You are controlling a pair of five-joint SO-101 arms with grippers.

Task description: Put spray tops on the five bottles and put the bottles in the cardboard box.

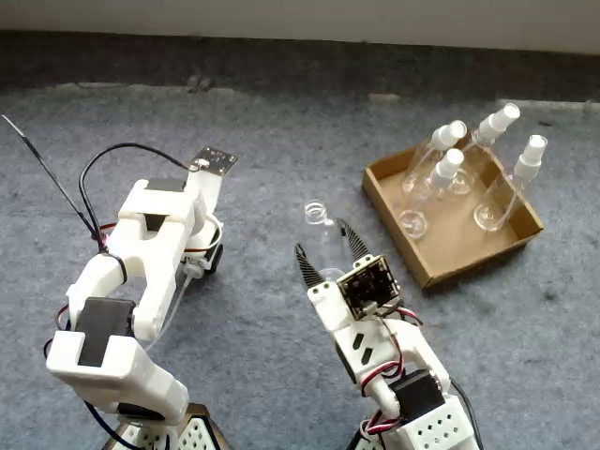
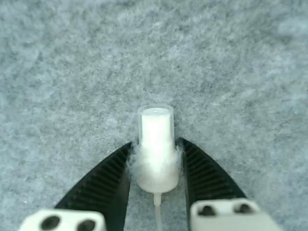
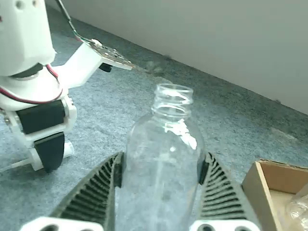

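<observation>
A white spray top (image 2: 155, 127) with a clear cap lies on the grey carpet, and my left gripper (image 2: 155, 147) is shut on it, one black finger on each side. In the high view the left arm (image 1: 159, 244) leans down over that spot at the left. My right gripper (image 1: 323, 239) (image 3: 162, 161) is shut on a clear bottle (image 1: 319, 220) (image 3: 166, 139) that is held up in the air, with an open, bare neck, over the middle of the carpet. The cardboard box (image 1: 394, 211) at the right holds several clear bottles (image 1: 441, 173) with spray tops on.
The box's corner (image 3: 260, 183) lies close beside the held bottle. The left arm (image 3: 33, 96) stands a short way off on the bottle's other side. A black cable (image 1: 56, 183) loops out at the far left. A wall base runs along the back.
</observation>
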